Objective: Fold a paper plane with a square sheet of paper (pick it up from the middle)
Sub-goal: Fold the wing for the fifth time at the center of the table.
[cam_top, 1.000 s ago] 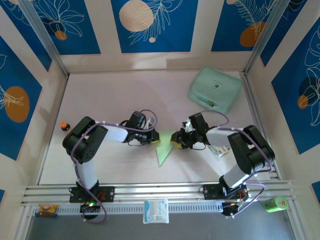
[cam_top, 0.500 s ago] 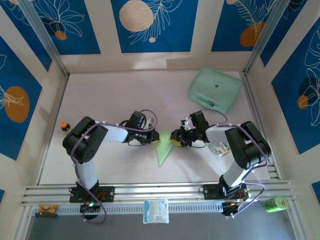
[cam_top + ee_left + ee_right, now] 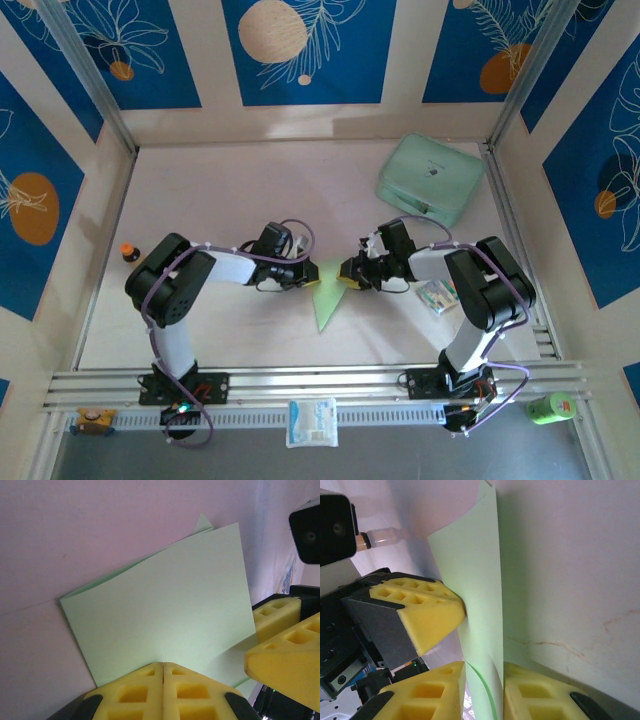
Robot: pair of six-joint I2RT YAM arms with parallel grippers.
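Note:
The light-green sheet of paper (image 3: 325,298), folded to a narrow pointed shape, stands on edge at the table's middle between both grippers. My left gripper (image 3: 305,272) is shut, and its joined tips (image 3: 163,666) press against the paper's flat face (image 3: 165,610). In the right wrist view the left fingers (image 3: 430,615) touch the paper (image 3: 480,595) from the side. My right gripper (image 3: 347,277) straddles the paper's lower edge. Its jaws (image 3: 484,666) stand a narrow gap apart, with the bowed paper layers between them. Its fingers (image 3: 285,655) appear at the right of the left wrist view.
A mint-green case (image 3: 430,180) lies at the back right. A printed packet (image 3: 438,296) sits under the right arm. A small orange-capped bottle (image 3: 129,252) stands at the left edge. A white packet (image 3: 312,422) and a green can (image 3: 550,408) lie by the front rail.
My right gripper has slid a little left toward the paper and its jaws have narrowed around it. The left arm and the paper have stayed put.

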